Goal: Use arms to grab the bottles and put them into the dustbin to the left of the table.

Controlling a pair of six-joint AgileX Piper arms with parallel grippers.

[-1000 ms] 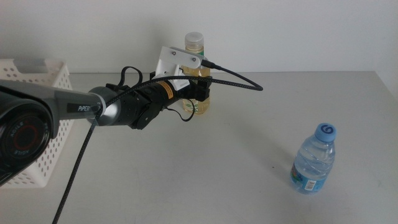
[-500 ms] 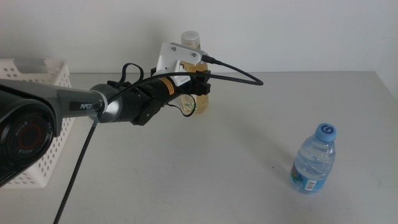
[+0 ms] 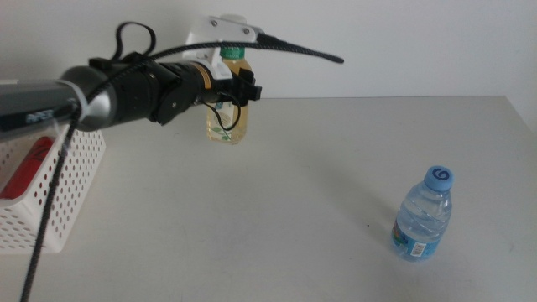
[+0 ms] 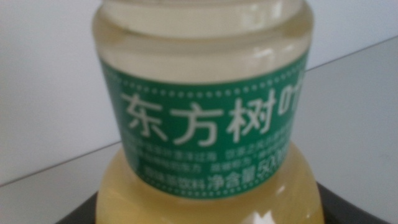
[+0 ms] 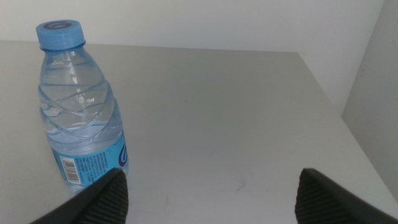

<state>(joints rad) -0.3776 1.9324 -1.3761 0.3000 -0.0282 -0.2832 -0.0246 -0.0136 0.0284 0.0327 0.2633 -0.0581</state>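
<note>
The tea bottle [image 3: 227, 117] hangs above the worktop [image 3: 319, 193], right of the dustbin [image 3: 50, 193], gripped by the left gripper [image 3: 239, 91]. The right gripper [image 5: 208, 193], jaws open, waits beside the water bottle [image 5: 81, 106].

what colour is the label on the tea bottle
Green with white lettering on the tea bottle, clearest in the left wrist view.
</note>
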